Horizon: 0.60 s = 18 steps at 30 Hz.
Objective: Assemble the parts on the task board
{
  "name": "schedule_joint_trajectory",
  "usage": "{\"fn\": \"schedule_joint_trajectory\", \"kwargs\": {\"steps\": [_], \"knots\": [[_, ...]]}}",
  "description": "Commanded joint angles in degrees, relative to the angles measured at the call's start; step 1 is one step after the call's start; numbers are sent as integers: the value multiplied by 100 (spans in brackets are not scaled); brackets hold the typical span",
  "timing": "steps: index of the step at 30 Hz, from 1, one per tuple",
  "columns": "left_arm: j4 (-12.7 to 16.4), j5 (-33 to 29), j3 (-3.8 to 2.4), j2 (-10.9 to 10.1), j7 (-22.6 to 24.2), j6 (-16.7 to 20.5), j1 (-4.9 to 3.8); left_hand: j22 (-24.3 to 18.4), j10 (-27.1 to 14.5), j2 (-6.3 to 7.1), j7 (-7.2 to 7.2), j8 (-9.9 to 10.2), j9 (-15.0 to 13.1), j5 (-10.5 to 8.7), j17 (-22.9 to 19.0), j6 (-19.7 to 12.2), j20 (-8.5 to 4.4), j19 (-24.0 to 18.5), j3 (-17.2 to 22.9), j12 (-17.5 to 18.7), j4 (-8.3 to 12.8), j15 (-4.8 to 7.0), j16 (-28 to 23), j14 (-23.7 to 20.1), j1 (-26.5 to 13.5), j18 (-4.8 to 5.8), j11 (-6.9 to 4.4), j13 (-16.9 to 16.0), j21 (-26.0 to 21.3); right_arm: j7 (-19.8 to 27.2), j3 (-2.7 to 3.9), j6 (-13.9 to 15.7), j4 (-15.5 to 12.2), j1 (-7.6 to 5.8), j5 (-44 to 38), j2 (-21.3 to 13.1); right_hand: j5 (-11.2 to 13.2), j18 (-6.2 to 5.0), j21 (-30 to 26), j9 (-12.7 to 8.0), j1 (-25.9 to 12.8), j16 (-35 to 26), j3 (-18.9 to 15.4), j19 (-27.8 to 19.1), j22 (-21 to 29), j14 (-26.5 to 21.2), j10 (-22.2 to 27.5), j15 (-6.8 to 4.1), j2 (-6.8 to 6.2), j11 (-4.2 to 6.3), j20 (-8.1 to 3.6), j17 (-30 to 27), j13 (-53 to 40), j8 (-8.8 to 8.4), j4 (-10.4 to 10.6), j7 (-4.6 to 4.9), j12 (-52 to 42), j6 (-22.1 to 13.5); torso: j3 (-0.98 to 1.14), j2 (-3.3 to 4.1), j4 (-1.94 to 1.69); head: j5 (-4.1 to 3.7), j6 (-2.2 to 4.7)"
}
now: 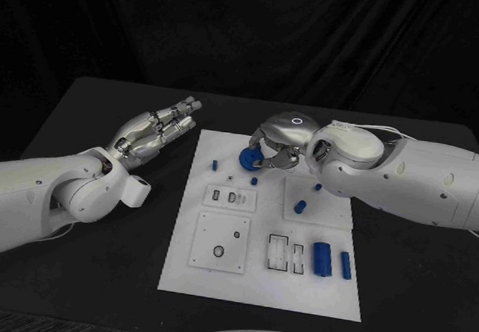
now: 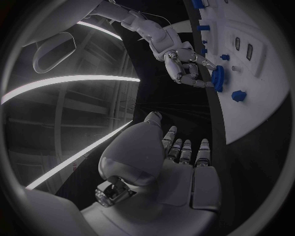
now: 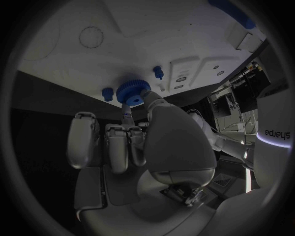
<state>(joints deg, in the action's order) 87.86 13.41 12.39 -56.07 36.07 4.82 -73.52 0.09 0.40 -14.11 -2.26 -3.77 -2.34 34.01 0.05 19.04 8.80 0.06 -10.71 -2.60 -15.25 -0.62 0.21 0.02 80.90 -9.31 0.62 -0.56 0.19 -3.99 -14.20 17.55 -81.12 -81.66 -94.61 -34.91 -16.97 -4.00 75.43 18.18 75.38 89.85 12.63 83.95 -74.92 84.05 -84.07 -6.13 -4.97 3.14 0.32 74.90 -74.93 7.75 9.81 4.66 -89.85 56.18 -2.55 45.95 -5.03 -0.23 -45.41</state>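
- Right hand [image 1: 277, 142] is seen over the far end of the task board [image 1: 257, 291], pinching a blue gear [image 1: 249, 159] between thumb and fingers.
- From the right wrist view, the blue gear [image 3: 132, 91] is shown held at the fingertips [image 3: 128, 116], close above the white board near a small blue peg [image 3: 159, 72].
- Left hand [image 1: 153, 132] is held flat off the board's left side, above the black table [image 1: 407, 303], with its fingers straight, pressed side by side and holding nothing.
- Near the board's middle, a small blue cylinder [image 1: 300, 207] is seen standing.
- At the near right of the board, a large blue cylinder [image 1: 323, 258] and a thinner blue pin [image 1: 345, 265] are laid side by side.
- A short blue peg [image 1: 216, 164] is set near the board's far left edge.
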Motion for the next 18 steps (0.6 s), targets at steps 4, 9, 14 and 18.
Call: {"fn": "schedule_joint_trajectory", "kwargs": {"steps": [4, 9, 14, 18], "knots": [[22, 10, -5, 11, 57, -33, 1, -9, 9, -3, -15, -25, -4, 39, -5, 22, 43, -6, 25, 4, 21, -32, -21, -2, 69, -105, 15, -6, -19, -74, 4, -59, 36, 19, -31, 13, -19, 84, -68, 529, -4, 15, 53, -7, -1089, 595, -593, 58, 52, -62, 58, 1510, -1507, -74, -15, -222, -15, -1, 3, 2, 5, -1, -3], [23, 10, -5, 15, 41, -43, 1, -9, 9, -5, -16, -27, -5, 43, -5, 29, 45, -6, 29, 5, 23, -34, -21, -2, 72, -105, 18, -6, -19, -104, 4, -126, 44, 20, -31, 11, -27, 61, -176, 425, -26, 15, 102, -58, -1060, 595, -593, 78, 34, -79, 81, 1510, -1507, -278, -17, -203, -15, -251, 2, 0, 5, -11, -16], [17, 10, -5, 24, 31, -53, 1, -9, 9, -5, -16, -27, -5, 43, -5, 29, 45, -6, 29, 5, 23, -34, -21, -2, 72, -105, 18, -6, -19, -130, 4, -162, 55, 20, -31, 13, -49, 52, -222, 373, -52, 15, 129, -81, -1048, 595, -593, 90, 39, -95, 92, 1510, -1507, -353, -4, -183, -15, -335, 1, 0, -1, -23, -12], [10, 10, -5, 34, 20, -69, 1, -9, 9, -9, -19, -29, -6, 47, -5, 35, 47, -6, 35, 7, 27, -37, -21, -2, 76, -105, 22, -6, -19, -148, 4, -186, 52, 20, -31, 14, -13, 42, -271, 151, -84, 15, 196, -109, -1036, 595, -593, 109, 4, -116, 117, 1510, -1507, -429, -1, -164, -15, -770, 1, -3, -4, -25, -6]]}}
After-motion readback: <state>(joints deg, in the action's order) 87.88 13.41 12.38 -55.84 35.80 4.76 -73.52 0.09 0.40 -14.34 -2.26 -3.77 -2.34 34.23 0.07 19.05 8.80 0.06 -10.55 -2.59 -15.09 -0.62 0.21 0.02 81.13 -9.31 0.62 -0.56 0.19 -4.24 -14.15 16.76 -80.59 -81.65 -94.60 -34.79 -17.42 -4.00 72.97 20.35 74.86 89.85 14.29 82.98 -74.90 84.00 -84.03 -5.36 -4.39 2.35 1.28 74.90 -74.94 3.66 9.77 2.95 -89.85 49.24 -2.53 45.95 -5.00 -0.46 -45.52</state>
